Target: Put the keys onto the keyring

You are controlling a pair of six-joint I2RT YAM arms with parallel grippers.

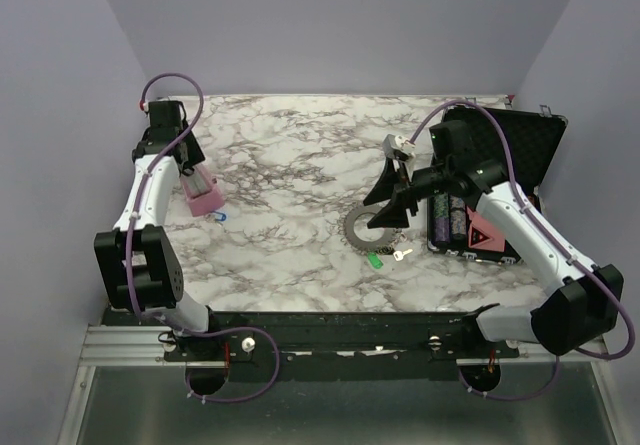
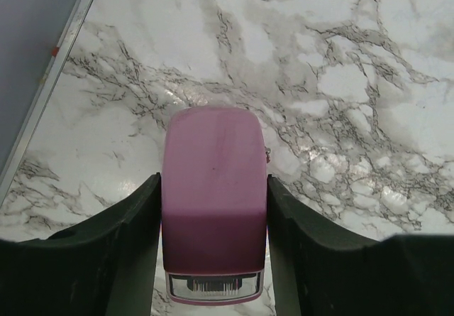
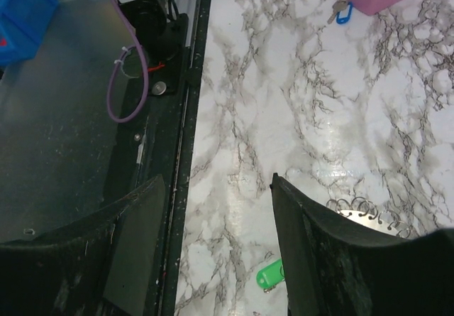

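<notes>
The left gripper [image 2: 213,181] is grabbing a pink box [image 2: 213,209]. Its two fingers [image 2: 120,259] press on both sides of the box. A blue key [image 1: 219,216] lies on the table [image 1: 290,155] just beside the box, near the gripper's tips.

The right gripper [image 3: 218,181] has its fingers wide apart and holds nothing. It hangs over the table. The keyring [image 1: 362,230] lies flat just beside its fingers, and one finger hides part of it in the wrist view. A green key [image 3: 269,275] lies near the finger tips, close to the keyring. A silver key [image 1: 402,254] lies right next to the green one. A black case [image 1: 520,145] sits open beside the right arm.
</notes>
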